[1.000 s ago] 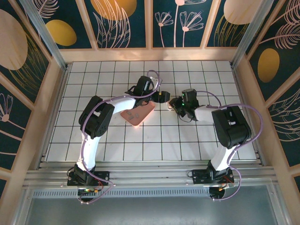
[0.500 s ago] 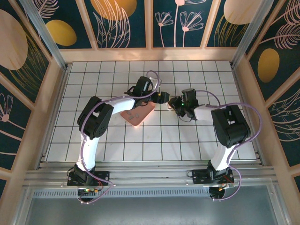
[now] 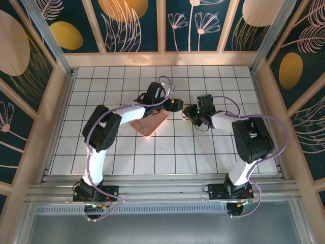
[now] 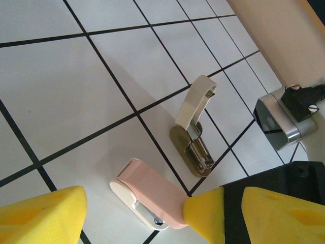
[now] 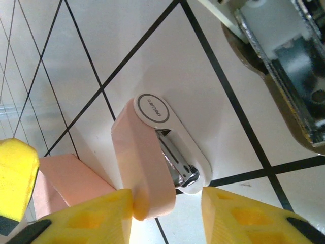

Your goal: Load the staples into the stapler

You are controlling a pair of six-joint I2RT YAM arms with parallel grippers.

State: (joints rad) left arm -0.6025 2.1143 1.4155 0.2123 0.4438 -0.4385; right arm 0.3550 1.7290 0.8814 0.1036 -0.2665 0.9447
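My right gripper (image 5: 166, 195), jaws apart, straddles the opened pink stapler (image 5: 144, 152), probably steadying it; my left gripper (image 3: 176, 105) hovers open alongside.

Stapler (image 5: 147, 152) just right of tray (image 3: 147, 124)

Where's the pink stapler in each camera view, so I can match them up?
Top external: pink stapler tiny, mid-table, just right of the pink tray.
Left wrist: pink stapler bottom centre.
Right wrist: pink stapler centre, lid raised.
Landmark: open cream stapler beside it in both wrist views.
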